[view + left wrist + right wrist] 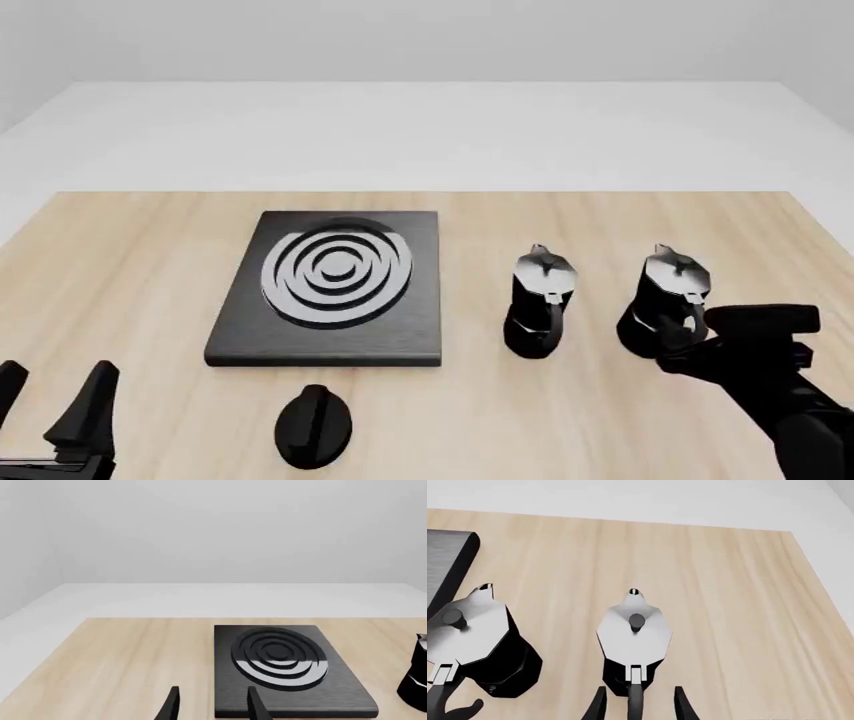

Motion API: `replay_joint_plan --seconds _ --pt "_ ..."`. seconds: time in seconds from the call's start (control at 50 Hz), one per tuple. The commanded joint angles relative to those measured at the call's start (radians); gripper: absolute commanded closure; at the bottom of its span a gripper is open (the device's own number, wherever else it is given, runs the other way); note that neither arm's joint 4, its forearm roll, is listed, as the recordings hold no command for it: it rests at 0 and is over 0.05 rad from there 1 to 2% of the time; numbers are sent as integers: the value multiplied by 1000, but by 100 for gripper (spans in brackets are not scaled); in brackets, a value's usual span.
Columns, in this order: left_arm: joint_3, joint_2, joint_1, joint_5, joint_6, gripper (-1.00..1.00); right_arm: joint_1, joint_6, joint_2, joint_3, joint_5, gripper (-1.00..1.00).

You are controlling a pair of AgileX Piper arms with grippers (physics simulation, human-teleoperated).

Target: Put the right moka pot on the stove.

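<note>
The right moka pot point(669, 292), black with a silver lid, stands upright on the table to the right of its near twin point(542, 300). In the right wrist view the right pot point(632, 632) is seen from above, and its loop handle lies between the two fingers of my right gripper point(640, 689), which is open and not touching it. In the front view that gripper point(678, 345) sits just on the near side of the pot. The stove point(334, 290) lies flat left of both pots. My left gripper point(56, 382) is open and holds nothing at the table's near left.
A small black oval knob point(314, 426) lies in front of the stove. The second moka pot point(474, 635) stands close beside the right one, between it and the stove point(447, 555). The left wrist view shows the stove point(280, 665) ahead.
</note>
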Motion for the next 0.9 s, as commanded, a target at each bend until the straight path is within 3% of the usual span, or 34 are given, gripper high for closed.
replay_joint_plan --seconds 0.02,0.18,0.2,0.44,0.9 --pt "0 0 0 0 0 -100 -23 -4 30 -3 -22 -100" --pt "0 0 0 0 0 -100 -1 6 59 5 -52 -100" --pt "0 0 0 0 0 -100 2 9 61 7 -53 100" --pt "0 0 0 0 0 -100 13 57 47 20 -58 100" --pt "0 0 0 0 0 -100 25 52 -173 -62 165 100"
